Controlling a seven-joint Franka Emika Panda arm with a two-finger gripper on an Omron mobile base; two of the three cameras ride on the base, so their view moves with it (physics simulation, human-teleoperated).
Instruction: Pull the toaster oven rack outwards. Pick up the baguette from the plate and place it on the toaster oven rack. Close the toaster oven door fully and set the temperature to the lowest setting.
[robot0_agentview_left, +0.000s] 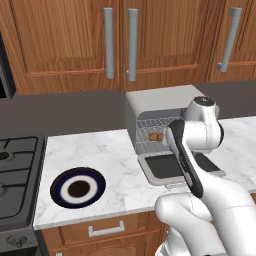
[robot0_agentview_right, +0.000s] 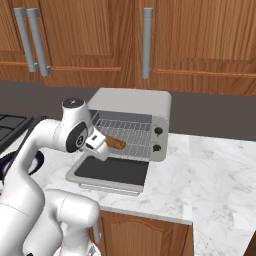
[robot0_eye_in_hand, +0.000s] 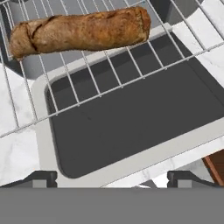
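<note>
Gripper (robot0_eye_in_hand: 112, 177) is open w/ nothing between the tips; the two dark fingertips (robot0_eye_in_hand: 40, 178) sit wide apart at the bottom of hand view, looking down on the open toaster oven door (robot0_eye_in_hand: 131, 118). In right base view the hand hangs just above the door's left part, beside the rack's front edge; can't make out the jaws there.

Just beyond the tips: the door's dark glass lies flat, folded down onto the marble counter (robot0_agentview_left: 115, 170). Past that, the toaster oven rack (robot0_eye_in_hand: 87, 83), a silver wire grid, sticks out over the hinge side of the door, so it's pulled out.

Baguette (robot0_eye_in_hand: 81, 30) lies across the rack wires, lengthwise along the rack's width, free of the gripper. Also seen in left base view (robot0_agentview_left: 155, 136) and right base view (robot0_agentview_right: 116, 143), at the rack's front-left part.

Toaster oven (robot0_agentview_right: 132, 107) stands on the counter under the wood cabinets (robot0_agentview_right: 150, 40), w/ two dark knobs (robot0_agentview_right: 158, 131) on its right front panel. Plate (robot0_agentview_left: 78, 188) sits well off to the left near the stove (robot0_agentview_left: 17, 170), nothing on it.

Progress, as I judge it: rack pulled, baguette moved and released = done. Left: swing the door up till fully shut (rack prob. has to slide back in w/ it), then turn the temp knob to lowest. Can't tell which knob is temp or its current setting; too small.
</note>
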